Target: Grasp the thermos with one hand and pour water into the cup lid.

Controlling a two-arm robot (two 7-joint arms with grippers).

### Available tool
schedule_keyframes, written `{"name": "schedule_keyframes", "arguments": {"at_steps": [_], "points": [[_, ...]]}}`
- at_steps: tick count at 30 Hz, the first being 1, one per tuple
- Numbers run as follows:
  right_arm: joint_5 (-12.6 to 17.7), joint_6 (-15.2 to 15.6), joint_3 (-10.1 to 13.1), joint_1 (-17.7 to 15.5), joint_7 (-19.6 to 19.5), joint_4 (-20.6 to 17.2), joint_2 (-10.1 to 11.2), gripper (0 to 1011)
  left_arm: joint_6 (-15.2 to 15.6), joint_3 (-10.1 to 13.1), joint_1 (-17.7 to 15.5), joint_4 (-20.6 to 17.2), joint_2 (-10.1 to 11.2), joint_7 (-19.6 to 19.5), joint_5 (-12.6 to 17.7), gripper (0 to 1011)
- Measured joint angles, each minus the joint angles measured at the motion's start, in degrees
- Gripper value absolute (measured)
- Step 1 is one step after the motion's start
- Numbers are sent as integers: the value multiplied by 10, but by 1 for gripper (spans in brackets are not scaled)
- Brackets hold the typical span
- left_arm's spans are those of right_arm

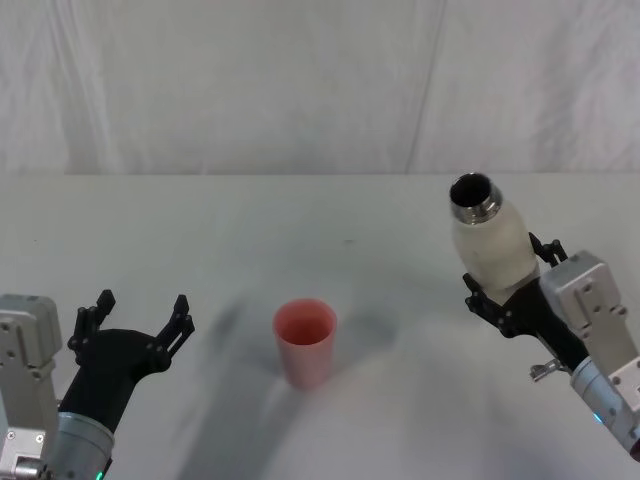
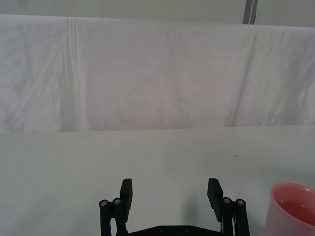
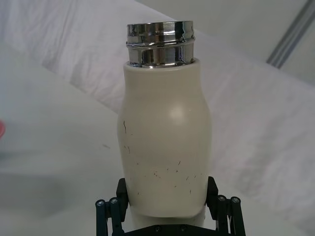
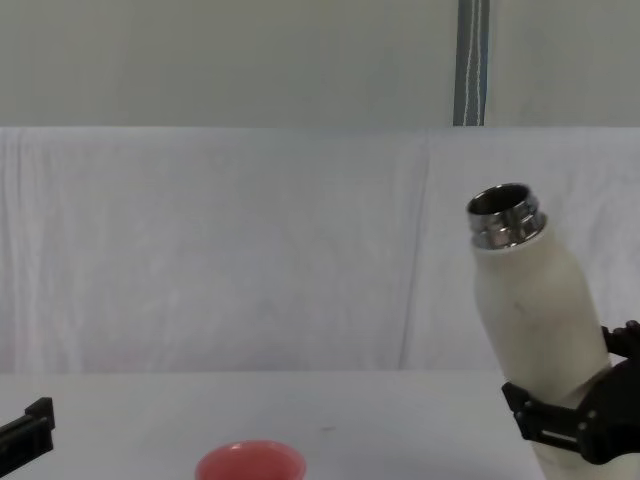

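The cream-white thermos (image 1: 490,238) with its open steel neck is held off the table at the right, leaning slightly toward the left. My right gripper (image 1: 512,292) is shut on its lower body; the right wrist view shows the thermos (image 3: 165,147) between the black fingers (image 3: 221,209). In the chest view the thermos (image 4: 535,320) tilts left above the gripper (image 4: 575,420). The pink cup lid (image 1: 305,340) stands upright at the table's middle, also seen as the cup lid (image 4: 250,463) and the cup lid (image 2: 294,209). My left gripper (image 1: 140,320) rests open at the left, apart from the cup lid.
A white cloth hangs as a backdrop behind the table. Bare tabletop lies between the cup lid and the thermos. A grey vertical post (image 4: 470,62) stands behind the backdrop.
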Motion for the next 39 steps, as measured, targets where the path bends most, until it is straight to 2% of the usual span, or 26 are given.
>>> {"name": "schedule_keyframes", "arguments": {"at_steps": [5, 21, 39], "points": [[-38, -21, -15, 13, -1, 16, 0, 952, 0, 0, 0, 0, 0, 0, 0, 1001], [-112, -73, -57, 55, -1, 64, -2, 952, 0, 0, 0, 0, 0, 0, 0, 1001], [-141, -97, -72, 71, -14, 85, 0, 952, 0, 0, 0, 0, 0, 0, 0, 1001]]}}
